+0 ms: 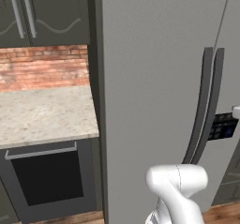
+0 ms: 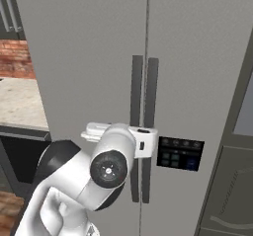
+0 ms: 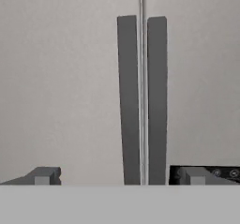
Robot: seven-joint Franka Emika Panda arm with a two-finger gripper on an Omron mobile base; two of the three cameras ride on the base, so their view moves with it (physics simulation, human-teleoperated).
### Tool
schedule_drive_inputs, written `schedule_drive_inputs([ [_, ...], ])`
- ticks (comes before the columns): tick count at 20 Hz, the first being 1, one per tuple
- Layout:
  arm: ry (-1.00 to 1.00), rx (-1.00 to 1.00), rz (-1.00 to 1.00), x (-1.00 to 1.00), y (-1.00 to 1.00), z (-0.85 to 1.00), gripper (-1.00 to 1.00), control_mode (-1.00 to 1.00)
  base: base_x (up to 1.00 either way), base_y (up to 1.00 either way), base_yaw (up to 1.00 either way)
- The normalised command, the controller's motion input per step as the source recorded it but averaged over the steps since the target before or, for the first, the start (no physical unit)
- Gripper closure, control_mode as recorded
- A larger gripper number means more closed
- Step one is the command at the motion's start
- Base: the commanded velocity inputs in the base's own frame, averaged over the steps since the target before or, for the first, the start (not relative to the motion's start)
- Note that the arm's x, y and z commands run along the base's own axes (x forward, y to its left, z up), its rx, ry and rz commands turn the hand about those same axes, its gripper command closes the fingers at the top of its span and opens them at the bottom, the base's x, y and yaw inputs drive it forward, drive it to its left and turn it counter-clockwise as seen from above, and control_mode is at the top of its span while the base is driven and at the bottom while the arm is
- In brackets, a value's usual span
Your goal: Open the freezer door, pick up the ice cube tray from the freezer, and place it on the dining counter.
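Even, shadowless, slightly pixelated rendering

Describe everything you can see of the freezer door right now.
The freezer door is a tall, flat, matte grey panel, shut flush against the matching door beside it. One long, dark-grey curved handle runs vertically along its right edge, at the seam. Nothing touches it: the open gripper faces the handle, fingers spread wide and short of it.

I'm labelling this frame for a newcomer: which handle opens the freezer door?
Find the tall grey fridge filling the view, split by a vertical seam. Two dark handles flank that seam; the freezer handle is the left one, while the right one stands beside the black control panel.
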Motion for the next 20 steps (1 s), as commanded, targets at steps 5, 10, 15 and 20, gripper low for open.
schedule_drive_inputs([
  [5, -0.2, 0.01, 0.06, 0.42, -0.13, 0.0, -1.0, -1.0, 0.0, 0.0, 0.0],
  [10, -0.18, 0.01, 0.06, 0.41, -0.1, 0.0, -1.0, -1.0, 0.0, 0.0, 0.0],
  [15, -0.15, 0.02, 0.07, 0.37, -0.14, 0.0, -1.0, -1.0, 0.0, 0.0, 0.0],
  [20, -0.08, 0.01, 0.07, 0.17, -0.16, 0.0, -1.0, -1.0, 0.0, 0.0, 0.0],
])
